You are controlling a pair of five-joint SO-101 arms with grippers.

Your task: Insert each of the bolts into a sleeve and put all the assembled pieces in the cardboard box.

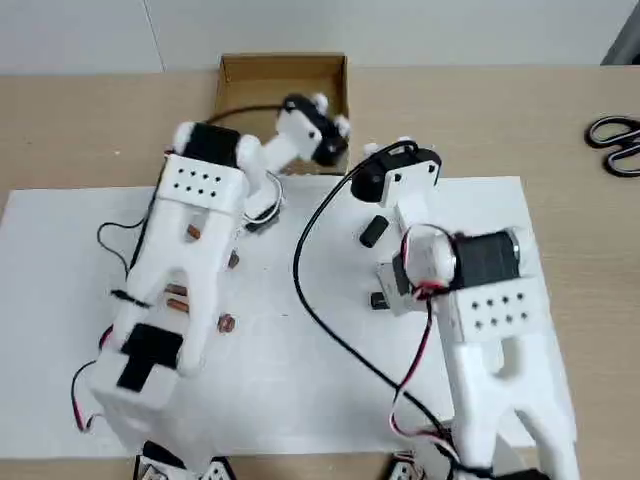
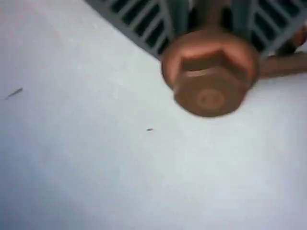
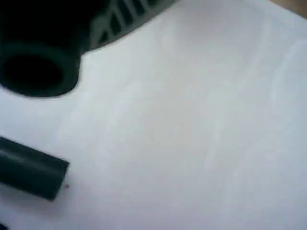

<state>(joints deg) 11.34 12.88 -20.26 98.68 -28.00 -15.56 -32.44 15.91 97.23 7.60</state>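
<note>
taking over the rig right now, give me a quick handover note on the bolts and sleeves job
Left gripper: fingers shut on a copper bolt, up by the cardboard box.
Right gripper: shut on a black sleeve; a spare sleeve lies on the white sheet beside it.
Loose bolts lie on the sheet under the left arm.
Done: no assembled piece visible in the box.
Left: join the held bolt and sleeve, box it, repeat for the rest.

We look down on a wooden desk [image 1: 80, 120] spread with a white paper sheet [image 1: 290, 390]. A cardboard box [image 1: 232, 72] sits beyond it, scissors [image 1: 615, 143] far right, copper-coloured bolts [image 1: 226, 322] and a black sleeve [image 1: 373, 231] on the sheet.
</note>
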